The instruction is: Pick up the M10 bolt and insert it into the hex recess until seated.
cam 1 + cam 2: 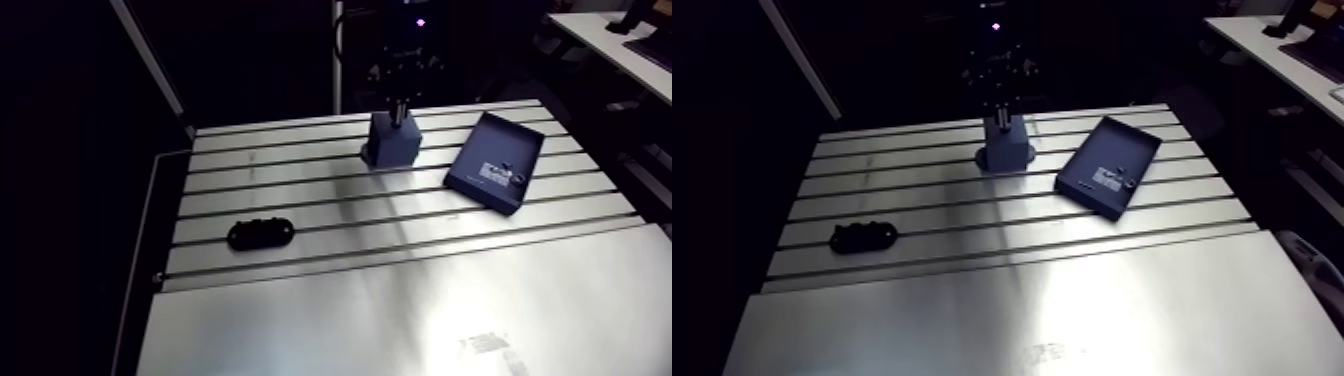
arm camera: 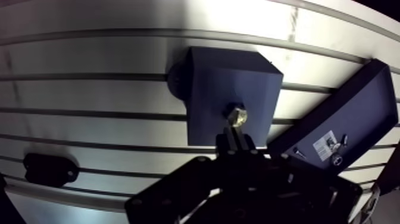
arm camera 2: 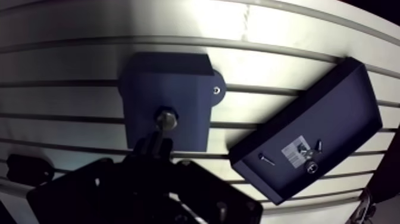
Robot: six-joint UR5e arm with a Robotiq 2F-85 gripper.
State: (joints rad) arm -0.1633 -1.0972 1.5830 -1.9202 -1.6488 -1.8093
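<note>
A dark blue block (image 2: 211, 77) stands on the slotted table (image 1: 420, 300), fastened by a foot with a screw (image 3: 216, 90). The M10 bolt (image 2: 235, 114) shows its brassy hex head at the block's top face, right at the tips of my gripper (image 2: 235, 133). The two fingers stand close together, pinched on the bolt's shank just behind the head. How deep the head sits in the recess is hidden. In the arm view the gripper (image 1: 400, 100) hangs straight over the block (image 1: 392, 140).
A dark blue tray (image 1: 495, 160) lies tilted beside the block, holding a label and a few small screws (image 3: 312, 156). A black oval part (image 1: 260, 233) lies on the table's other side. The table's edges are close behind the block.
</note>
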